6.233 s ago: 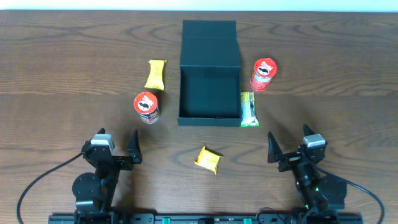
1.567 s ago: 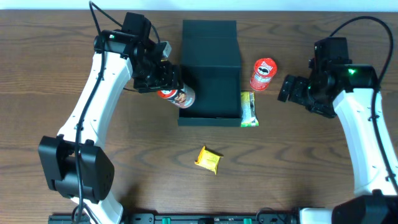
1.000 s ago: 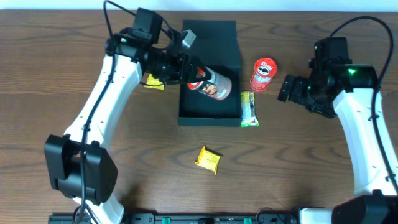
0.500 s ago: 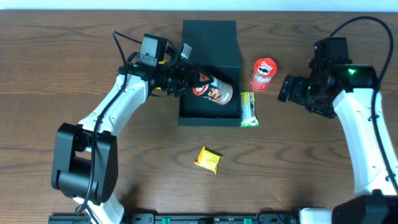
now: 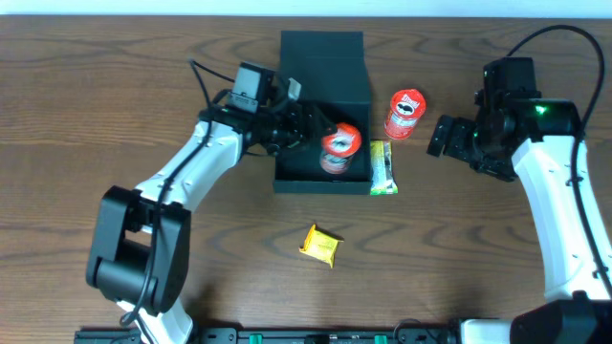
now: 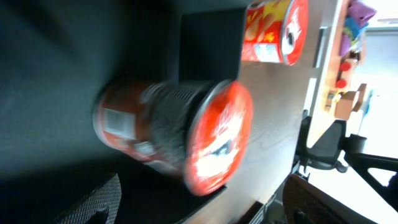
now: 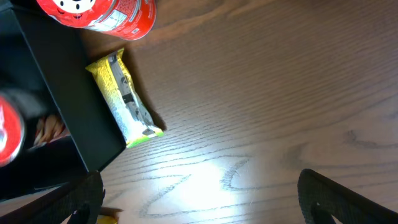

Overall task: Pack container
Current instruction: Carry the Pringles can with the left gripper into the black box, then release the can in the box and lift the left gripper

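Sitting inside the container (image 5: 316, 183), one red can (image 5: 341, 145) is all that is packed; the left gripper (image 5: 308, 126) hangs over its left wall, jaws spread and seemingly empty, the right gripper (image 5: 442, 137) gapes empty well to its right, and a second can (image 5: 404, 113), green packet (image 5: 382, 167) and yellow packet (image 5: 321, 245) wait outside

Red can (image 5: 339, 148) in dark teal-black container (image 5: 322, 59); yellow packet (image 5: 321, 245).

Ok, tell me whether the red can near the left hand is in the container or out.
In. Overhead, the red can sits inside the walls of the container; the left wrist view shows dark floor around it.
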Tool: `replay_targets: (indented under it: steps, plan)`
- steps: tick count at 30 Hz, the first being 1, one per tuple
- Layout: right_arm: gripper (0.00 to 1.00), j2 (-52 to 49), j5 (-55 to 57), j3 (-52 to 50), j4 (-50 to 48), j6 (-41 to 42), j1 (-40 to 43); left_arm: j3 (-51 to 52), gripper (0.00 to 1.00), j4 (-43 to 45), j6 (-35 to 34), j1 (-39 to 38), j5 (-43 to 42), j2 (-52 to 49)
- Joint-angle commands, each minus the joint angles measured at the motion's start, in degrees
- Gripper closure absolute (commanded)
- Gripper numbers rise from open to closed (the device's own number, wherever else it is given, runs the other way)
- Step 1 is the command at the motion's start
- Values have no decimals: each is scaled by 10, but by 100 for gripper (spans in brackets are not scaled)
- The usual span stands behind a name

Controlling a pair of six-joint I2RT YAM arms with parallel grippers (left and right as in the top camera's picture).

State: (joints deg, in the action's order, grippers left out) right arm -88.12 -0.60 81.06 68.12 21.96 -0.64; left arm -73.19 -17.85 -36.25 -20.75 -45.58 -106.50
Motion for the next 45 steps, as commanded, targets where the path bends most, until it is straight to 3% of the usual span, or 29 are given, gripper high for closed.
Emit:
replay_targets:
  steps: [1,20,23,24,25,26,27,28,33,35,45]
  plan:
    - [1,2,2,2,0,7,-2,3,16,0,-13,-17,23,-27]
    - [1,2,1,1,-1,15,-2,-18,12,27,-5,40,-12,39]
    - [1,2,-10,-7,-5,29,-2,-33,22,25,3,38,-11,68]
    - [1,2,-18,-12,-8,29,-2,-38,33,16,6,38,-2,80]
    - [8,2,-27,-18,-12,29,-2,-42,57,3,11,39,16,92]
    - [25,2,-33,-24,-17,29,-3,-45,69,-14,18,40,40,102]
    - [76,2,-37,-36,-28,40,-5,-52,82,-55,26,42,99,119]
    - [98,2,-38,-46,-38,59,-7,-60,87,-98,31,42,158,132]
    - [98,2,-73,-94,-160,104,-30,-126,94,-298,79,42,403,167]
    - [99,-2,-87,-107,-210,130,-40,-149,95,-346,94,42,451,171]
    - [98,-106,-141,-116,-338,158,-78,-156,95,-326,137,12,413,101]
